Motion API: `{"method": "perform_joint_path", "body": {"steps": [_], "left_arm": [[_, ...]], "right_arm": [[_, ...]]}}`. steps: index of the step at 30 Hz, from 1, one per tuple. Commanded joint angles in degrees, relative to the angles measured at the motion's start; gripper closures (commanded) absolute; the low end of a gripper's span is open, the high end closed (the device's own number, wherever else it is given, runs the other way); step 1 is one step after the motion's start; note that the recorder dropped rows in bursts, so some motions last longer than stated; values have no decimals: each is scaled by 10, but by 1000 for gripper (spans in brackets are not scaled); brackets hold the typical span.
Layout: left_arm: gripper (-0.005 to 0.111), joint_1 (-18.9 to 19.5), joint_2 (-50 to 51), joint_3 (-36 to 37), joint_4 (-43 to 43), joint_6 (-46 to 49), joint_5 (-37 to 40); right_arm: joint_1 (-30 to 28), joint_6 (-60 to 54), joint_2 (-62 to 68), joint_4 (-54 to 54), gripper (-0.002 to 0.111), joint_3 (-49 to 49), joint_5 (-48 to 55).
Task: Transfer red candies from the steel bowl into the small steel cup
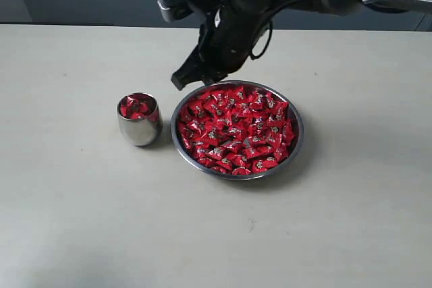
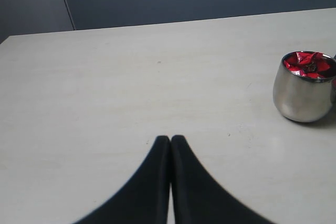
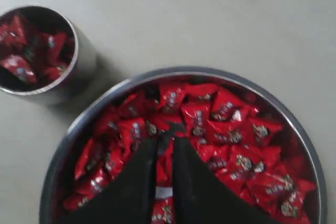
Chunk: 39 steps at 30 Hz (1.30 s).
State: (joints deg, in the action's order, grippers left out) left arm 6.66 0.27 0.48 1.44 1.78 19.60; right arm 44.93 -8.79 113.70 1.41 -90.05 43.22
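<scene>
— Where do the sweets lie?
— Most of the small, shiny-wrapped red candies [image 1: 236, 126] are heaped across the wide, shallow, round steel bowl [image 1: 300, 136]; the bowl stands about the middle of the pale, flat table [image 1: 81, 227]; a few more sit in the small, rounded, mirror-polished steel cup [image 1: 140, 131], reaching roughly to its brim.
— And the cup against the bowl?
— Upright, just left of the bowl; close beside it, with a thin strip of table between the two.
— The black right gripper [image 3: 165, 141]?
— It hangs over the far left part of the bowl, tips pointing down at the candies; its two fingers are drawn close, leaving only a narrow slit; red wrapper shows in that slit, yet whether it is pinched there or merely lies beneath, I cannot tell.
— The black left gripper [image 2: 170, 139]?
— Its fingers are pressed flat together along their length; it hangs well above the table; the cup stands ahead of it and off to one side, apart from the fingers.
</scene>
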Motion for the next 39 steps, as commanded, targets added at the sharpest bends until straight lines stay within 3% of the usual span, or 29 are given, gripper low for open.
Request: {"method": "perform_joint_path", "body": {"steps": [1, 5, 12, 16, 19, 30, 32, 37, 39], "left_arm": [[106, -5, -3, -5, 1, -1, -3], [106, -5, -3, -5, 1, -1, -3], [106, -5, -3, -5, 1, -1, -3], [106, -5, -3, -5, 1, -1, -3], [106, -5, -3, -5, 1, -1, -3], [106, -5, -3, -5, 1, -1, -3], [106, -5, -3, -5, 1, -1, -3], [106, -5, -3, -5, 1, -1, -3], [106, -5, -3, -5, 1, -1, -3]], "right_arm": [[-22, 7, -26, -7, 96, 71, -41], [-21, 5, -26, 26, 96, 117, -66], [-21, -96, -24, 166, 93, 139, -91], [-21, -114, -13, 183, 73, 139, -91], [-21, -114, 2, 182, 63, 139, -92], [-22, -114, 55, 178, 63, 139, -125], [-22, -112, 59, 173, 68, 139, -134], [-22, -109, 55, 169, 108, 139, -130], [-22, -103, 50, 155, 106, 139, -128]]}}
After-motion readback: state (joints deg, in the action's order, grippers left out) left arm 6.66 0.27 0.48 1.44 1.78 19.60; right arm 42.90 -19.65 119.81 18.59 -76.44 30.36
